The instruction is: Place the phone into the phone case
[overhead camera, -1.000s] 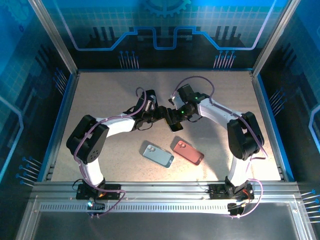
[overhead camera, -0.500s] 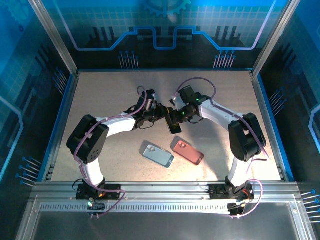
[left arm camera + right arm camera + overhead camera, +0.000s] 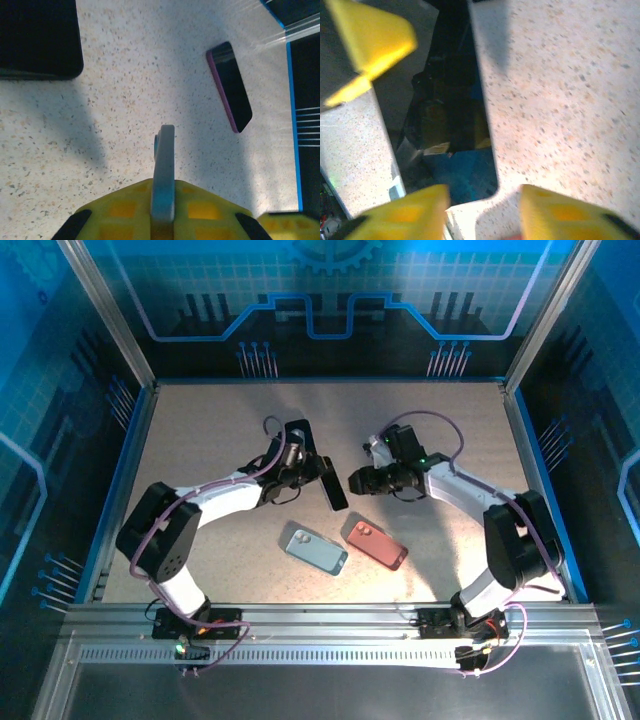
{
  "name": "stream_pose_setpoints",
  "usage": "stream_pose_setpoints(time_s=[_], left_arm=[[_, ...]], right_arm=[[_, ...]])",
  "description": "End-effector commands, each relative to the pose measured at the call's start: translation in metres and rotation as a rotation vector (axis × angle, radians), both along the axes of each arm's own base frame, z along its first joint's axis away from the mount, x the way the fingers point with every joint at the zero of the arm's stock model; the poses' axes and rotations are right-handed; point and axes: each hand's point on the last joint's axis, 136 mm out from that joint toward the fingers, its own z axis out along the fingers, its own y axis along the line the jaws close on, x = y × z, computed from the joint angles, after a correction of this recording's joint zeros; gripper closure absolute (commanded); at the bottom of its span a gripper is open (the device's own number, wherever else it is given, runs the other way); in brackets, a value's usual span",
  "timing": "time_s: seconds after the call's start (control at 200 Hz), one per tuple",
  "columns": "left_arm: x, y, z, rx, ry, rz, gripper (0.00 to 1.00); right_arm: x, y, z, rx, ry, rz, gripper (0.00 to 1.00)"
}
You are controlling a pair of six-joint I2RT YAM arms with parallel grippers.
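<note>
Speckled table (image 3: 440, 430). My left gripper (image 3: 322, 477) is clamped on the phone (image 3: 336, 490), held edge-on just above it. My right gripper (image 3: 356, 481) is part-open and empty, just beside. I'd lay the phone flat over the blue case (image 3: 315, 550), corners aligned, then press.

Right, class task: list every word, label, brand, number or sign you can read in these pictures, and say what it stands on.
No text can be read.
A pale label on the screen of the black phone: too blurred to read.
The blue case and the pink case: no marking legible.
</note>
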Motion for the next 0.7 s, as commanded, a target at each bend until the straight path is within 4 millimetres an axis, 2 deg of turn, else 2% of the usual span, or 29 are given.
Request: stream_pose_setpoints(time_s=[0.0,0.035,0.045,0.055,0.08,0.27,0.31,0.37,0.47,0.585,0.695], left_arm=[[0.007,0.005,0.038,-0.016,-0.103,0.038,1.00],[0.008,0.006,0.043,-0.016,-0.110,0.045,1.00],[0.008,0.006,0.043,-0.015,-0.110,0.046,1.00],[0.008,0.006,0.044,-0.016,-0.112,0.046,1.00],[0.009,0.006,0.048,-0.015,-0.116,0.048,1.00],[0.009,0.005,0.066,0.003,-0.170,0.060,1.00],[0.009,0.006,0.069,-0.004,-0.184,0.070,1.00],[0.009,0.006,0.074,-0.020,-0.205,0.084,1.00],[0.009,0.002,0.082,-0.038,-0.241,0.097,1.00],[0.011,-0.004,0.093,-0.053,-0.289,0.128,1.00],[0.013,-0.007,0.100,-0.098,-0.331,0.173,1.00]], right_arm=[[0.006,-0.006,0.012,0.066,-0.028,-0.091,0.94],[0.005,-0.007,0.014,0.088,-0.032,-0.097,1.00],[0.006,-0.007,0.017,0.096,-0.038,-0.100,1.00],[0.002,-0.009,0.010,0.096,-0.026,-0.103,1.00],[-0.002,-0.009,0.009,0.116,-0.027,-0.105,1.00],[-0.012,-0.016,0.011,0.298,-0.030,-0.163,1.00],[-0.013,-0.016,0.011,0.324,-0.016,-0.168,0.89],[-0.014,-0.016,0.012,0.365,-0.011,-0.177,0.79],[-0.013,-0.012,0.023,0.462,-0.036,-0.190,0.57],[-0.014,-0.007,0.031,0.576,-0.030,-0.203,0.44],[-0.014,-0.003,0.037,0.694,-0.013,-0.214,0.39]])
